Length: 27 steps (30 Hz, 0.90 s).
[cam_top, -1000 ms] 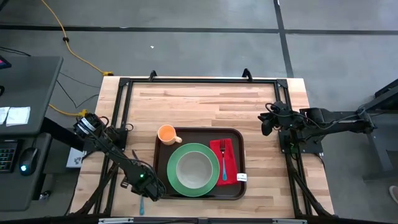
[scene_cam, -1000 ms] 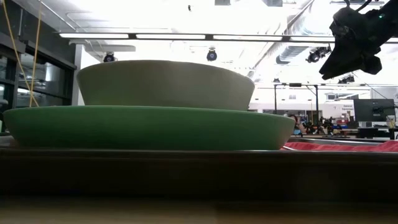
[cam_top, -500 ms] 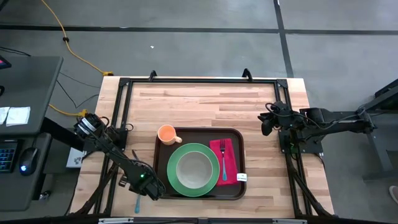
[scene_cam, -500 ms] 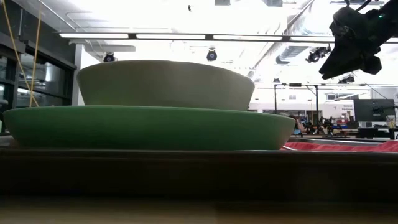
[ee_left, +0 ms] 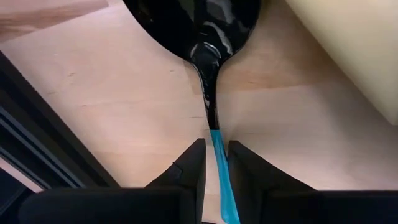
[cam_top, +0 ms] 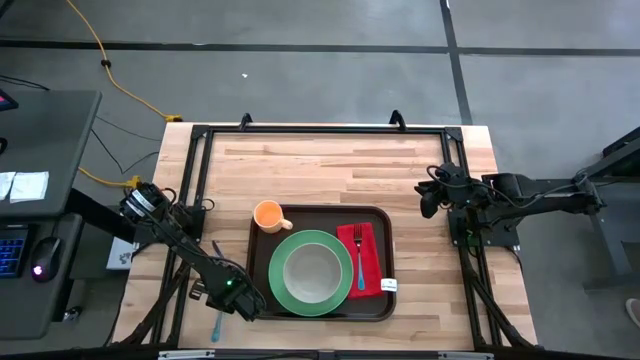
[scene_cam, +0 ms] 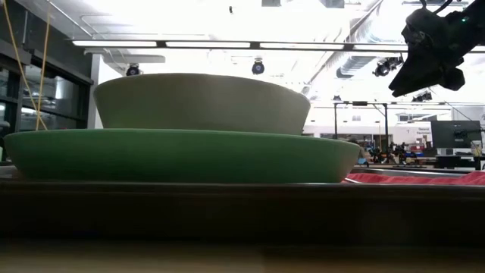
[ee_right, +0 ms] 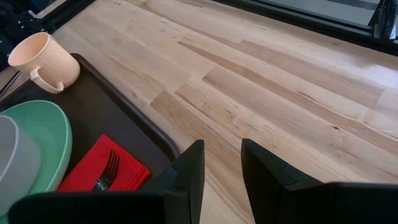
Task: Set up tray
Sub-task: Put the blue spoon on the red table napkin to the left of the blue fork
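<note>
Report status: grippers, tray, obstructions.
Left gripper part open around spoon, beside tray. Right gripper open, idle over bare table. Tray holds mug, plate, fork. Nothing blocking.

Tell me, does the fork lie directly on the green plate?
No, the fork lies on the red napkin, beside the green plate on the tray.

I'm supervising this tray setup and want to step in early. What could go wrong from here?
1. The left end effector is about to pinch only the thin blue handle of the black spoon, far from the bowl end, so the spoon may pivot or slip.
2. It works close to the dark brown rectangular plastic tray; carrying the spoon over could clip the raised rim or nudge the round green plate.
</note>
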Motion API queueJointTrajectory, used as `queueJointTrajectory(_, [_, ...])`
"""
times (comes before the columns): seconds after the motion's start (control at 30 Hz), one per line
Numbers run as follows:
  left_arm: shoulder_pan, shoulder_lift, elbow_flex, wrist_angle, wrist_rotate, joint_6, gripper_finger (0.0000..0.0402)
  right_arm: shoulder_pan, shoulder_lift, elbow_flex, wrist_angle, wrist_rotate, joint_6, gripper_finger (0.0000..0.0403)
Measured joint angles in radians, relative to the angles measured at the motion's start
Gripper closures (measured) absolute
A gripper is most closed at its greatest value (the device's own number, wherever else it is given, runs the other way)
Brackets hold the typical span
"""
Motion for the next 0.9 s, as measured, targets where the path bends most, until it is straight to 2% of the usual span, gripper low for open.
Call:
queueJointTrajectory(0.37, [-0.001,0.000,-0.001,0.003,-0.018,0.016,0.0310,0.000,0.000,0.000,0.000,0.007,-0.004,0.0318])
queueJointTrajectory(0.67, [-0.001,-0.001,-0.001,-0.007,-0.023,0.019,0.0383,0.000,0.000,0.000,0.000,0.007,-0.004,0.0318])
queueJointTrajectory(0.9, [-0.001,0.000,-0.001,-0.024,-0.017,0.021,0.0368,0.000,0.000,0.000,0.010,0.008,-0.004,0.0318])
